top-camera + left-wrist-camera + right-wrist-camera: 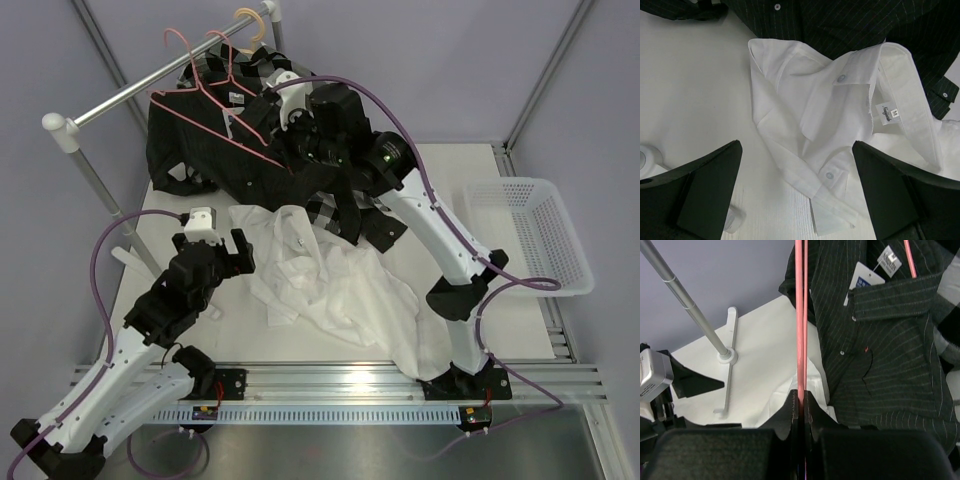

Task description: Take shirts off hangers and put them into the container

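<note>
The plain white shirt [330, 280] lies crumpled on the table, off its hanger, its collar and label [840, 115] facing up. My left gripper [222, 245] hovers open well above that collar [797, 150], one finger on each side. The dark striped shirt [200, 140] hangs on a pink hanger [240, 125] at the rail, and the checked shirt [350, 215] droops below my right arm. My right gripper [801, 392] is shut on the pink hanger's wire [801, 315], beside the striped shirt [890, 350]. A beige hanger [250, 22] hooks on the rail. The white lattice container [530, 235] stands at the right.
The silver rail [160, 85] crosses the back left on a white-capped post [95, 185], whose foot [729, 360] rests on the table. Grey frame uprights stand at the back corners. The arms' aluminium mounting rail [340, 380] runs along the near edge.
</note>
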Tool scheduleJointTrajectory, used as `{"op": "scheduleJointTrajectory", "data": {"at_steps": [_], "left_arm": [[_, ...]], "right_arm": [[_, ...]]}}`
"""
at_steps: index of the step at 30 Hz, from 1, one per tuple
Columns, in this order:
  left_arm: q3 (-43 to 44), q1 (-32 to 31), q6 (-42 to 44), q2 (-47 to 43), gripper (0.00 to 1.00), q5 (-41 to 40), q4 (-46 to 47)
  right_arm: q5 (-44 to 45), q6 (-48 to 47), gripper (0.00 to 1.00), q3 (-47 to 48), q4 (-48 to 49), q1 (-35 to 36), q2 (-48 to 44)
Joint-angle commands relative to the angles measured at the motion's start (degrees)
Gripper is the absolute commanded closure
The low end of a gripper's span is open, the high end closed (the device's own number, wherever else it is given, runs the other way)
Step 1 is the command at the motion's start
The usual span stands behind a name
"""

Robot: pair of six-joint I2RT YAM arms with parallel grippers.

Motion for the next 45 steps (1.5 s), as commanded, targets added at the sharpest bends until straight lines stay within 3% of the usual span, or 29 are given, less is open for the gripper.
{"op": "scheduleJointTrajectory", "data": {"at_steps": [1, 10, 16, 19, 20, 23, 24, 27, 30, 36, 42, 45], "left_arm": [[0.4, -0.1, -0.5, -0.5, 0.01, -1.1, 1.1], [0.3, -0.1, -0.5, -0.5, 0.01, -1.0, 0.8], [0.4, -0.1, -0.4, -0.5, 0.01, -1.1, 0.7], [0.4, -0.1, -0.3, -0.5, 0.01, -1.1, 0.7], [0.4, -0.1, -0.4, -0.5, 0.01, -1.1, 0.7], [0.4, -0.1, -0.3, -0.6, 0.01, -1.4, 0.6], [0.4, -0.1, -0.3, -0.6, 0.01, -1.4, 0.6], [0.5, -0.1, -0.2, -0.5, 0.01, -1.3, 0.7], [0.5, -0.1, -0.1, -0.6, 0.01, -1.1, 0.6], [0.5, 0.0, -0.1, -0.8, 0.01, -0.9, 0.6], [0.5, 0.0, 0.0, -0.8, 0.01, -1.0, 0.6], [0.4, 0.0, 0.0, -0.6, 0.01, -1.1, 0.6]], "right_arm": [[-5.7, -8.3, 1.0, 0.7, 6.2, -0.6, 1.5], [-7.5, -6.3, 1.0, 0.5, 9.4, -2.3, 6.2], [-6.2, -5.1, 0.99, -5.4, 11.1, -2.4, 4.0], [-5.2, -4.6, 0.82, -6.8, 10.2, -2.3, 2.3], [-5.2, -4.2, 0.62, -7.7, 9.9, -2.3, 0.9], [-4.6, -2.7, 0.37, -13.0, 10.8, -2.3, -4.7], [-3.5, -2.2, 0.24, -14.9, 11.3, -2.3, -6.5], [-0.1, -0.5, 0.06, -24.3, 13.4, -2.3, -14.7], [3.2, 1.9, 0.01, -35.3, 15.1, -2.3, -23.0], [6.5, 9.4, 0.01, -60.9, 18.5, -2.2, -35.1], [5.1, 13.8, 0.01, -76.5, 25.9, -2.0, -34.4], [3.8, 14.5, 0.0, -79.9, 31.4, -1.7, -30.6]]}}
